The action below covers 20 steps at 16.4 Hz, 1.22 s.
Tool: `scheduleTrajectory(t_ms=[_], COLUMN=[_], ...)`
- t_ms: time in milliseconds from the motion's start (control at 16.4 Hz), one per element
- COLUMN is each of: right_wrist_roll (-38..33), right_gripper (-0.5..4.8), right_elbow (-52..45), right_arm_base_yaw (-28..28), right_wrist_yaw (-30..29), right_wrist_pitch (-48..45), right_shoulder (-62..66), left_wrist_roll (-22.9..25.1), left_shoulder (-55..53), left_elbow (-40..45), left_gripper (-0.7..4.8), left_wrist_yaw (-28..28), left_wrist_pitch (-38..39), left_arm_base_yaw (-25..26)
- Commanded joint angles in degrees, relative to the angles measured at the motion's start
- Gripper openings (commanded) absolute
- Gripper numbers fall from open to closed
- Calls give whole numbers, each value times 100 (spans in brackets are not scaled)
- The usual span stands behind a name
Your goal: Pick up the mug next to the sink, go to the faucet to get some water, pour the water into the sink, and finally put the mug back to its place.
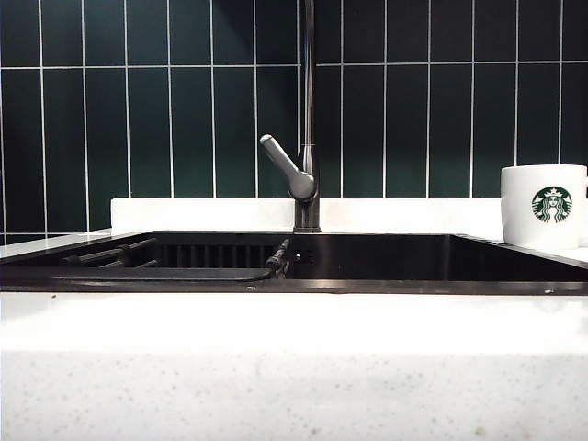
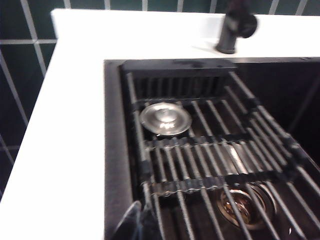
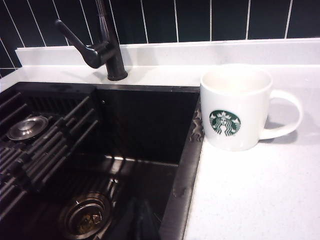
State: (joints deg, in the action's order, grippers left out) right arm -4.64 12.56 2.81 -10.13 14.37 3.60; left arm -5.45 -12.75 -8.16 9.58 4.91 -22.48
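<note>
The white mug (image 1: pixel 543 206) with the green logo stands upright on the countertop right of the sink (image 1: pixel 432 285), handle away from the basin; it shows again as the mug (image 3: pixel 235 109) beside the sink rim (image 3: pixel 186 170). The dark faucet (image 1: pixel 308 119) rises behind the basin with its lever (image 1: pixel 283 165) angled left, seen too as the faucet (image 3: pixel 107 45). No water runs. My right gripper (image 3: pixel 140 220) is shut and empty, held high in front of the basin, well short of the mug. My left gripper (image 2: pixel 139 222) is shut and empty above the sink's left rim. Neither arm shows in the exterior view.
A dark roll-up drying rack (image 2: pixel 210 150) spans the sink's left half, with a round metal lid (image 2: pixel 165 119) resting on it. A drain strainer (image 3: pixel 85 217) sits in the basin floor. White speckled countertop (image 1: pixel 294 367) surrounds the sink, with dark green wall tiles (image 1: pixel 138 110) behind.
</note>
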Motion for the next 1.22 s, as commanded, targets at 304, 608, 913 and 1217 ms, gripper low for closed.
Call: scheduleTrajectory(t_ms=[304,608,913,1217], right_wrist_roll=[216,428,490,623], right_gripper=[-1,-1,-1,-1], right_elbow=[-584,-765,-874,-1132], right_arm_base_yaw=[0,0,0,0], right_wrist_yaw=[461,503,466,560], right_wrist_pitch=[-420,-717,-778,-931], right_shoulder=[-2,-4,-7,-13], left_wrist_roll=[90,68,157,560], left_shoulder=[-2,0,11,17], left_elbow=[446,767,769,774], left_gripper=[-6,-6,-6,-6], left_wrist_yaw=[219,52,-212,-280], left_wrist_pitch=[-356,-1196,-1202,-1051], left_arm_base_yaw=[-2,-2,-2,-2])
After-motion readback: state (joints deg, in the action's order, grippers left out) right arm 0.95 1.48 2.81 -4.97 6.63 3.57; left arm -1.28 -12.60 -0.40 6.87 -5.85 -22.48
